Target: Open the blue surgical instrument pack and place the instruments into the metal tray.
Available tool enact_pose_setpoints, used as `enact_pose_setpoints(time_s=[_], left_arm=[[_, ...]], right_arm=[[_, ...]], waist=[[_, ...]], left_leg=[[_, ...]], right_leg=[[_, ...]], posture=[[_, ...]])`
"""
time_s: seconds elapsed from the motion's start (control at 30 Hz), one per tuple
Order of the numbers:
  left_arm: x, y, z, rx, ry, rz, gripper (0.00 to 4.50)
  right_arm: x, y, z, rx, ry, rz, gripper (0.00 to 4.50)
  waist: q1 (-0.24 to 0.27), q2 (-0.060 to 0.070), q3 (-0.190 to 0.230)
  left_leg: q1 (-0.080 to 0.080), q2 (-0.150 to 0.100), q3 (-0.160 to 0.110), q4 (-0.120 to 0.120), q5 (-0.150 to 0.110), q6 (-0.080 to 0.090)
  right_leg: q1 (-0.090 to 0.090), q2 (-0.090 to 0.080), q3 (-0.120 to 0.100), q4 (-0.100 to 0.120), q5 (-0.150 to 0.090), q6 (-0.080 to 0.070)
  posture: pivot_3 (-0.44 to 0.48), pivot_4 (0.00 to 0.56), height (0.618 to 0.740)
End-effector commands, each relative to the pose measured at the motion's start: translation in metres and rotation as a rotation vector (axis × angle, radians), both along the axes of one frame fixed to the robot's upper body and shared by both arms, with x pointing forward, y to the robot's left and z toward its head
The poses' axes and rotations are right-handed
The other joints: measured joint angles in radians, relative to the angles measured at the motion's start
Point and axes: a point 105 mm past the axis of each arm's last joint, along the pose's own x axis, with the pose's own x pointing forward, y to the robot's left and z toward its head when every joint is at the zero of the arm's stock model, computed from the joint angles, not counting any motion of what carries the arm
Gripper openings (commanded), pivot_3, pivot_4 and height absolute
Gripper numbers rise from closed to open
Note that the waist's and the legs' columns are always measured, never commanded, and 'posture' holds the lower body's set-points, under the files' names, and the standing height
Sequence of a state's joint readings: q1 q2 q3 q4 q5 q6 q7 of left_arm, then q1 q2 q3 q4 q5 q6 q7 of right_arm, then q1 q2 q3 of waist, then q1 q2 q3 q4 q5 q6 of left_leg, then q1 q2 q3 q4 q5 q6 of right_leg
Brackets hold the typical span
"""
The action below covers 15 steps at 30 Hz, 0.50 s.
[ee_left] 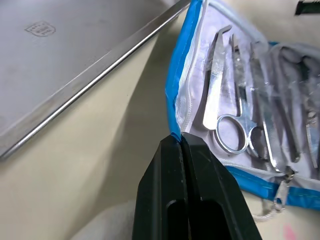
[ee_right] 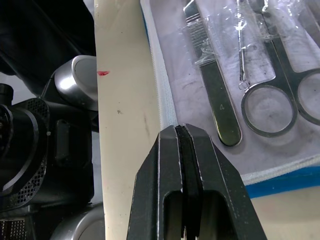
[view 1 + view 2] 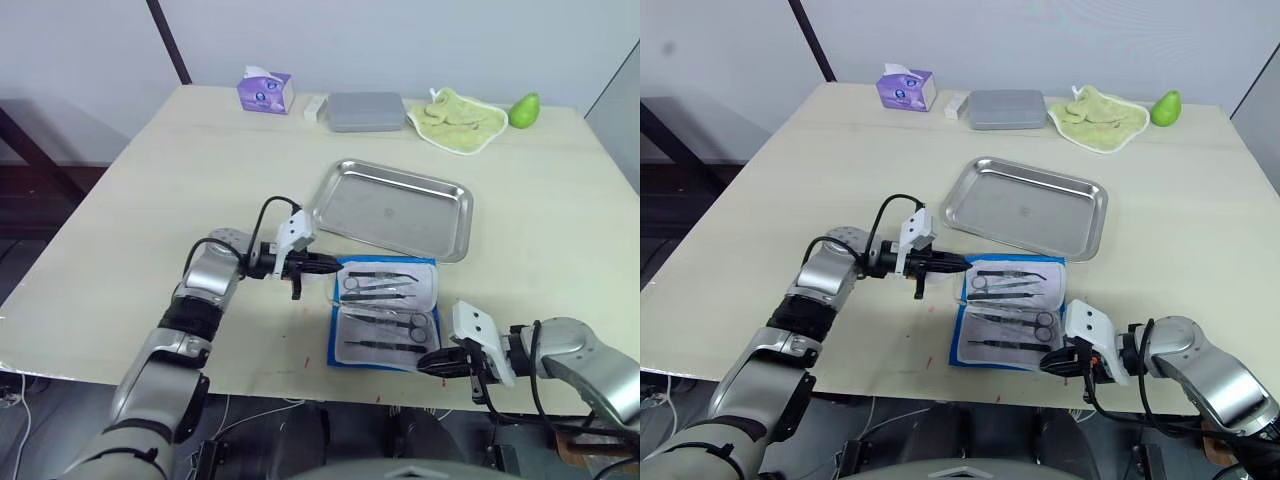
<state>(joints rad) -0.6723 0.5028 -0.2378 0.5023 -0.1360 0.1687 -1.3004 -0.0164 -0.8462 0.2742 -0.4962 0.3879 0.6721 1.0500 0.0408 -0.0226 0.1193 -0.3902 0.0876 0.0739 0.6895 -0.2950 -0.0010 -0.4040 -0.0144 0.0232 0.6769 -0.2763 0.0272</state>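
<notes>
Two clenched tools flank open blue pack (image 3: 385,312): left tool (image 3: 334,265), right tool (image 3: 426,362) (at edges).

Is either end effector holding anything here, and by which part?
Both are shut at the open pack's edges: left end effector at its blue rim, right end effector at its white border. A grip cannot be confirmed.

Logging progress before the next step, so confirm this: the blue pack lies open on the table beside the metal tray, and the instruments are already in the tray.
Not quite. The instruments still lie inside the open blue pack; the metal tray beside it holds nothing, as the left eye view shows.
</notes>
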Motion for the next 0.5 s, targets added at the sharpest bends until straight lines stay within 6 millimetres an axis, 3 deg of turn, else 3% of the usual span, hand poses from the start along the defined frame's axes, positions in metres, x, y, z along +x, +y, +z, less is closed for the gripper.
enact_pose_setpoints(time_s=[0.03,0.3,0.5], left_arm=[[0.002,-0.008,-0.016,0.081,-0.025,-0.004,0.00],[0.008,0.003,-0.038,0.314,-0.104,0.017,0.00],[0.008,0.004,-0.033,0.281,-0.110,0.019,0.00]], right_arm=[[-0.013,0.002,-0.016,-0.015,0.076,0.004,0.04],[-0.003,0.000,-0.017,-0.016,0.028,-0.041,0.04],[-0.001,0.000,-0.014,-0.001,0.019,-0.046,0.04]], waist=[[0.001,0.001,0.000],[0.000,0.003,-0.010],[0.000,0.005,-0.016]], left_leg=[[0.001,0.000,0.000,0.000,0.000,0.000],[0.011,-0.001,-0.002,-0.003,0.000,0.000],[0.011,-0.001,-0.003,-0.003,0.000,0.000]], right_leg=[[0.001,0.000,0.000,0.000,0.000,0.000],[0.011,0.000,0.001,-0.001,-0.002,0.000],[0.012,0.000,0.001,-0.001,-0.002,-0.001]], posture=[[0.000,0.150,0.740],[0.000,0.150,0.740],[0.000,0.150,0.740]])
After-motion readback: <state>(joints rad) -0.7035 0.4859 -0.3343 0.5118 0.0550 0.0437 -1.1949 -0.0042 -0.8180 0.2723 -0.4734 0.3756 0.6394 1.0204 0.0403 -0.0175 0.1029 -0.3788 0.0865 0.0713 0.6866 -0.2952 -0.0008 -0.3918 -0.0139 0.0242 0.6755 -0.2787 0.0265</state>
